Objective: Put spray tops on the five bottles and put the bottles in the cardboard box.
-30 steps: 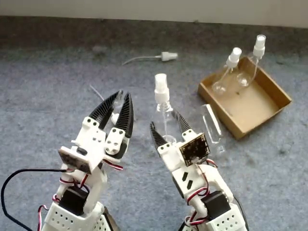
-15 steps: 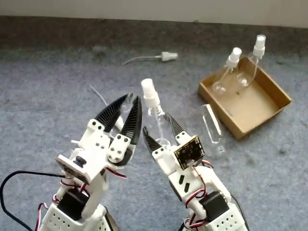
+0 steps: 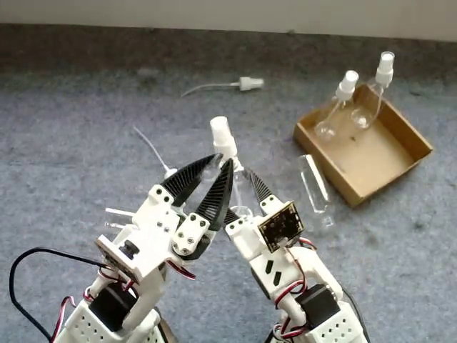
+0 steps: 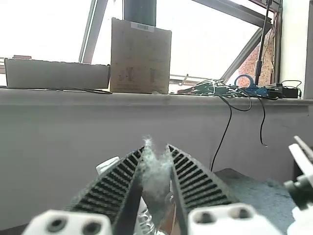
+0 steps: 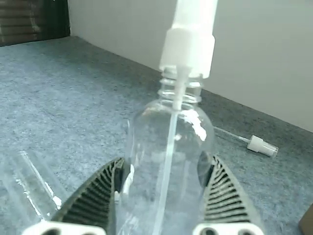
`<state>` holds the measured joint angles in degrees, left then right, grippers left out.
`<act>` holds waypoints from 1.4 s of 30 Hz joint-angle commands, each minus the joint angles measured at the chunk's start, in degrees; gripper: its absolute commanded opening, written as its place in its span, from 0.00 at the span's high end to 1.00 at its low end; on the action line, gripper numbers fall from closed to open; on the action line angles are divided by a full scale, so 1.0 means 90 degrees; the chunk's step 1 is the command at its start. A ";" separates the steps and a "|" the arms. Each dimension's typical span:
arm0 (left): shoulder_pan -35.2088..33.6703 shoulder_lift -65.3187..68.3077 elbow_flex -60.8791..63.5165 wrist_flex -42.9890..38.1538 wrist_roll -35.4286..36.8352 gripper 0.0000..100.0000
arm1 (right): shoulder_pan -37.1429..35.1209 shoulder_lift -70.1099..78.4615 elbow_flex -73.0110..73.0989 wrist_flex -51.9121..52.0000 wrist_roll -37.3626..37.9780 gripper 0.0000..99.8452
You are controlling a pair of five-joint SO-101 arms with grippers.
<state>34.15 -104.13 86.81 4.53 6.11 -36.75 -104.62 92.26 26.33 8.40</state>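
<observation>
The grey carpeted worktop [image 3: 71, 143] carries everything. Toward its far right lies the shallow cardboard box [image 3: 385, 161], and 2 clear bottles lean inside it against the far wall, one [image 3: 327, 127] beside the other [image 3: 363, 118], each with a white spray top on.

Near the front we see both arms side by side. The right claw [image 5: 167, 161] is closed around the body of a clear bottle [image 5: 168, 132], which it holds upright just left of the box. The left claw [image 3: 221, 161] stands next to it with its jaws only narrowly apart, tips up at that bottle's neck. We cannot tell whether they touch it.

An uncapped bottle [image 3: 314, 184] lies on its side between the right claw and the box.

The held bottle's spray top [image 3: 223, 134] sits on its neck with threads showing beneath the collar. A loose spray top [image 3: 250, 83], tube attached, lies well behind the arms. A thin dip tube [image 3: 151, 148] lies left of the left claw.
</observation>
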 commanded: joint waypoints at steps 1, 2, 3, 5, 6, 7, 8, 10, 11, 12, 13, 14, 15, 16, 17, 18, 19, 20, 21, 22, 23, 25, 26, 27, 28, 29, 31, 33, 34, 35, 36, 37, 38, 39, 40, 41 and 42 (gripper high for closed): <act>-0.0347 0.0024 -0.0249 -0.0137 0.0039 0.99 | -0.0044 -0.0093 -0.0073 0.0015 0.0010 0.93; -0.0552 0.0024 -0.0190 -0.0156 0.0039 0.99 | -0.0044 -0.0093 -0.0073 0.0015 0.0010 0.93; -0.0796 0.0024 -0.0132 -0.0156 0.0039 0.99 | -0.0044 -0.0093 -0.0073 0.0015 0.0010 0.93; -0.1226 0.0034 -0.0063 -0.0127 0.0010 0.96 | -0.0044 -0.0093 -0.0073 0.0015 0.0010 0.93; -0.1431 0.0034 -0.0044 -0.0127 -0.0098 0.94 | -0.0054 -0.0093 -0.0073 0.0015 0.0010 0.93; -0.1587 0.0044 -0.0073 -0.0127 -0.0225 0.91 | -0.0054 -0.0093 -0.0063 0.0015 0.0010 0.93; -0.1685 0.0044 -0.0112 -0.0068 -0.0313 0.89 | -0.0054 -0.0093 -0.0063 0.0015 0.0010 0.93; -0.1783 0.0044 -0.0425 0.0322 -0.0352 0.90 | -0.0044 -0.0093 -0.0063 0.0034 0.0010 0.93; -0.1783 0.0063 -0.0689 0.0654 -0.0352 0.92 | -0.0044 -0.0093 -0.0063 0.0034 0.0010 0.93; -0.1783 0.0151 -0.1021 0.0987 -0.0352 0.95 | -0.0044 -0.0093 -0.0063 0.0034 0.0010 0.93; -0.1783 0.0308 -0.1402 0.1241 -0.0352 0.99 | -0.0044 -0.0093 -0.0063 0.0034 0.0010 0.93; -0.1783 0.0552 -0.1773 0.1446 -0.0352 1.00 | -0.0044 -0.0093 -0.0054 0.0034 0.0010 0.93; -0.1783 0.0855 -0.2095 0.1553 -0.0352 0.99 | -0.0034 -0.0093 -0.0034 0.0034 0.0010 0.93; -0.1783 0.1206 -0.2379 0.1621 -0.0352 0.98 | -0.0034 -0.0093 0.0034 0.0024 0.0010 0.93; -0.1773 0.1587 -0.2642 0.1651 -0.0352 0.99 | -0.0034 -0.0093 0.0112 0.0024 0.0010 0.93; -0.1763 0.1998 -0.2847 0.1651 -0.0352 0.99 | -0.0044 -0.0093 0.0190 0.0015 0.0010 0.93; -0.1753 0.2388 -0.3033 0.1661 -0.0352 1.00 | -0.0044 -0.0093 0.0249 0.0015 0.0010 0.93; -0.1734 0.2750 -0.3170 0.1661 -0.0332 0.99 | -0.0044 -0.0093 0.0288 0.0015 0.0010 0.93; -0.1734 0.3072 -0.3258 0.1661 -0.0322 0.99 | -0.0034 -0.0093 0.0288 0.0015 0.0010 0.93; -0.1734 0.3414 -0.3336 0.1661 -0.0322 0.99 | -0.0034 -0.0093 0.0288 0.0015 0.0010 0.93; -0.1734 0.3707 -0.3424 0.1641 -0.0322 0.99 | -0.0034 -0.0093 0.0288 0.0015 0.0010 0.93; -0.1753 0.4244 -0.3570 0.1641 -0.0322 0.99 | -0.0034 -0.0093 0.0278 0.0015 0.0010 0.93; -0.1773 0.4479 -0.3629 0.1641 -0.0322 0.99 | -0.0034 -0.0093 0.0278 0.0015 0.0010 0.93; -0.1783 0.4703 -0.3697 0.1641 -0.0322 0.99 | -0.0034 -0.0093 0.0278 0.0015 0.0010 0.93; -0.1792 0.4918 -0.3766 0.1631 -0.0342 0.99 | -0.0034 -0.0093 0.0269 0.0015 0.0010 0.93; -0.1822 0.5094 -0.3834 0.1631 -0.0342 0.99 | -0.0034 -0.0093 0.0269 0.0015 0.0010 0.93; -0.1978 0.5397 -0.3971 0.1621 -0.0342 0.99 | -0.0034 -0.0093 0.0269 0.0015 0.0010 0.93; -0.2144 0.5641 -0.4078 0.1621 -0.0332 0.99 | -0.0024 -0.0093 0.0269 0.0015 0.0010 0.93; -0.2252 0.5739 -0.4156 0.1621 -0.0332 0.99 | -0.0024 -0.0093 0.0269 0.0015 0.0010 0.93; -0.2349 0.5836 -0.4254 0.1621 -0.0322 0.99 | -0.0024 -0.0093 0.0269 0.0015 0.0010 0.93; -0.2427 0.5915 -0.4342 0.1621 -0.0322 0.99 | -0.0024 -0.0093 0.0269 0.0015 0.0010 0.93; -0.2486 0.5983 -0.4420 0.1621 -0.0322 0.99 | -0.0024 -0.0093 0.0269 0.0015 0.0010 0.93; -0.2515 0.6051 -0.4488 0.1621 -0.0322 0.99 | -0.0024 -0.0093 0.0269 0.0015 0.0010 0.93; -0.2505 0.6129 -0.4527 0.1621 -0.0322 0.99 | -0.0024 -0.0093 0.0269 0.0015 0.0010 0.93; -0.2496 0.6237 -0.4557 0.1621 -0.0322 0.99 | -0.0024 -0.0093 0.0269 0.0015 0.0010 0.93; -0.2457 0.6344 -0.4596 0.1612 -0.0322 0.99 | -0.0024 -0.0093 0.0269 0.0015 0.0010 0.93; -0.2339 0.6471 -0.4645 0.1612 -0.0332 0.99 | -0.0024 -0.0093 0.0269 0.0015 0.0010 0.93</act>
<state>12.18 -47.87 49.19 19.12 3.47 -36.75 -104.62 95.08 26.42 8.40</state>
